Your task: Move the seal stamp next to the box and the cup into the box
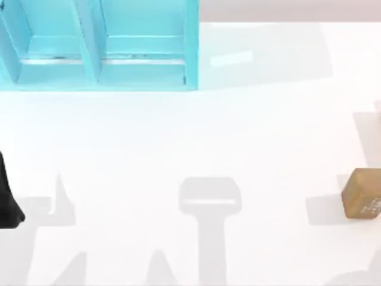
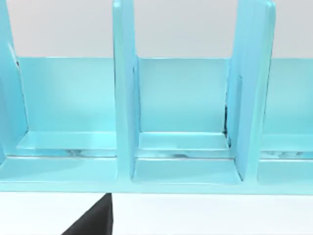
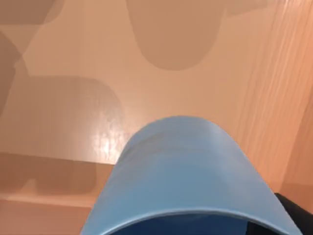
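The seal stamp (image 1: pixel 363 193), a tan-brown wooden block with faint white marks, stands on the white table at the far right edge of the top view. The box (image 1: pixel 95 77), light blue with upright dividers, sits at the back left, and the left wrist view faces its open compartments (image 2: pixel 186 171). The blue cup (image 3: pixel 181 176) sits close in front of the right wrist camera, raised above the table. My right gripper is shut on it, and a dark finger (image 3: pixel 299 215) shows beside it. My left arm (image 1: pixel 7 202) rests at the table's left edge.
Grey shadows of the arms lie across the front and middle of the white table (image 1: pixel 196 137). The divider walls (image 2: pixel 124 98) split the box into narrow compartments. A wide stretch of table lies between the box and the stamp.
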`<action>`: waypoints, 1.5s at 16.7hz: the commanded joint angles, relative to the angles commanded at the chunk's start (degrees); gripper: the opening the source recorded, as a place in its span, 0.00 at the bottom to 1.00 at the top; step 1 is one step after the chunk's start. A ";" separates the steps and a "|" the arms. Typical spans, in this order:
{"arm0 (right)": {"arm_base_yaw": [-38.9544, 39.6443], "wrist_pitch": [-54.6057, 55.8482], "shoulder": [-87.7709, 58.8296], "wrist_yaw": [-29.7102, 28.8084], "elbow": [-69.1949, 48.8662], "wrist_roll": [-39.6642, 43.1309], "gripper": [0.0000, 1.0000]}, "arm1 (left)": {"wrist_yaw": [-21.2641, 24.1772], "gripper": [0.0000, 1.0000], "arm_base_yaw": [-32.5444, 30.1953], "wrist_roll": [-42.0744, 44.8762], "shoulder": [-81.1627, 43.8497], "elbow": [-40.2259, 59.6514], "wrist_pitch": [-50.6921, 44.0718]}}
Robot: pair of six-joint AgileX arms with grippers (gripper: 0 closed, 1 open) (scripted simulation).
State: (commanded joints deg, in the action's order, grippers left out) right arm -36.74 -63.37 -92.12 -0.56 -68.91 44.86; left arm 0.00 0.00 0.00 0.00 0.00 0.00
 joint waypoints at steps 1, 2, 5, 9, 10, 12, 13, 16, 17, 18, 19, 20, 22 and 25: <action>1.46 1.74 -0.11 -0.50 0.81 1.43 0.00 | 0.00 1.00 0.00 0.00 0.00 0.00 0.00; 2.63 3.43 -0.27 -0.95 1.69 2.41 0.00 | 0.00 1.00 0.00 0.00 0.00 0.00 0.00; 2.97 7.39 -0.70 -1.10 5.36 2.26 0.00 | 0.00 1.00 0.00 0.00 0.00 0.00 0.00; -1.24 9.53 -1.23 0.82 10.46 -3.41 0.00 | 0.00 1.00 0.00 0.00 0.00 0.00 0.00; -2.09 9.74 -1.71 1.47 11.11 -4.85 0.00 | 0.00 1.00 0.00 0.00 0.00 0.00 0.00; -2.75 10.03 -2.31 2.26 11.50 -5.93 0.00 | 0.00 1.00 0.00 0.00 0.00 0.00 0.00; -2.75 10.03 -2.31 2.26 11.50 -5.93 0.00 | 0.00 1.00 0.00 0.00 0.00 0.00 0.00; -2.75 10.03 -2.31 2.26 11.50 -5.93 0.08 | 0.00 1.00 0.00 0.00 0.00 0.00 0.00; -2.75 10.03 -2.31 2.26 11.50 -5.93 0.15 | 0.00 1.00 0.00 0.00 0.00 0.00 0.00; -2.75 10.03 -2.31 2.26 11.50 -5.93 0.23 | 0.00 1.00 0.00 0.00 0.00 0.00 0.00; -2.75 10.03 -2.31 2.26 11.50 -5.93 0.30 | 0.00 1.00 0.00 0.00 0.00 0.00 0.00; -2.75 10.03 -2.31 2.26 11.50 -5.93 0.38 | 0.00 1.00 0.00 0.00 0.00 0.00 0.00; -2.75 10.03 -2.31 2.26 11.50 -5.93 0.53 | 0.00 1.00 0.00 0.00 0.00 0.00 0.00; -2.75 10.03 -2.31 2.26 11.50 -5.93 0.75 | 0.00 1.00 0.00 0.00 0.00 0.00 0.00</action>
State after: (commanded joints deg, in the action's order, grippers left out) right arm -39.48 -53.33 -94.42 1.70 -57.41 38.94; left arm 0.00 0.00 0.00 0.00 0.00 0.00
